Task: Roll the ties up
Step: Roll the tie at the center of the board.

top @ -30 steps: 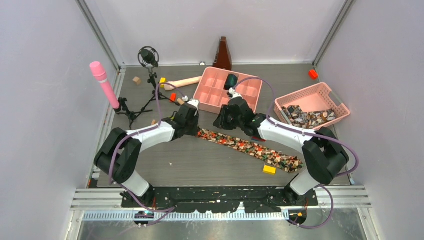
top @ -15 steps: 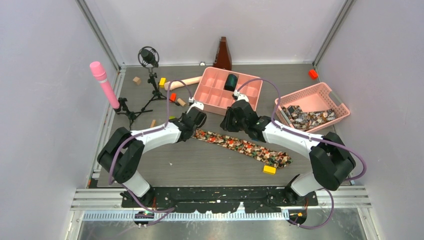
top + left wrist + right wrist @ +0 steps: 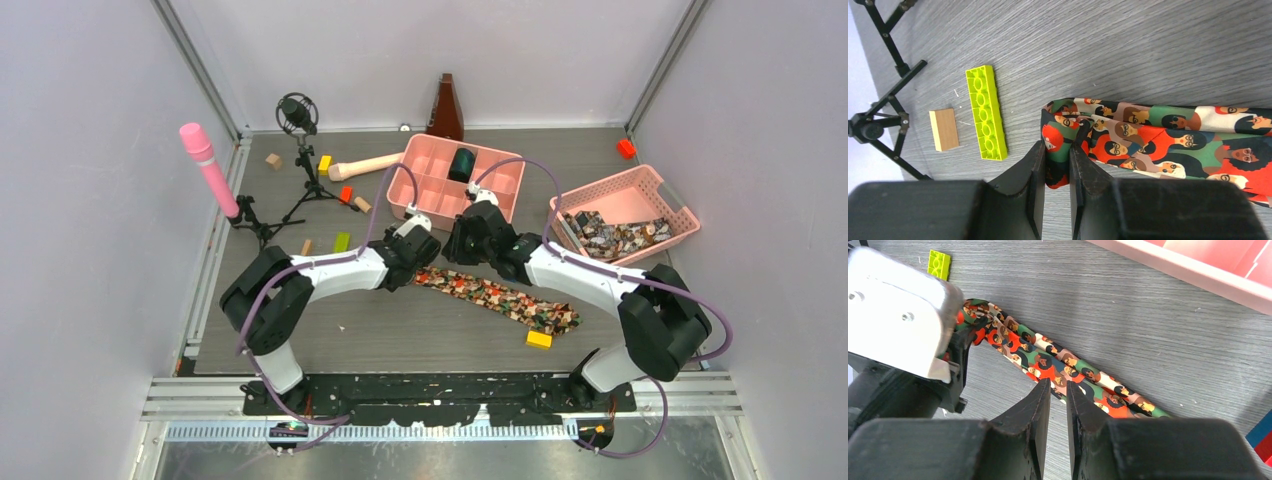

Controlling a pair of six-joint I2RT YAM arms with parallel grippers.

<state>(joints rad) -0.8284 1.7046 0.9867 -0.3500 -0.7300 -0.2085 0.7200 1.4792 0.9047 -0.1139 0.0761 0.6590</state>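
One tie [image 3: 510, 300], dark with a red, orange and green print, lies slanted on the grey table between the arms. Its left end is folded over, and my left gripper [image 3: 422, 270] is shut on that folded end. In the left wrist view the fabric [image 3: 1168, 130] runs off to the right from the left gripper [image 3: 1058, 150]. My right gripper [image 3: 463, 262] stands a little further along the tie, its jaws nearly closed above the fabric and holding nothing. More ties [image 3: 610, 236] lie bunched in a pink basket.
A pink divided tray [image 3: 440, 195] holding a dark cylinder [image 3: 462, 163] sits just behind the grippers. The pink basket [image 3: 655, 190] is at right. A green brick [image 3: 986, 120], a wooden block [image 3: 944, 129], a yellow block [image 3: 539, 339] and a microphone tripod [image 3: 300, 150] lie around.
The left gripper has turned with the tie's left end in its jaws. The tie now looks shorter, and its right end has slid left.
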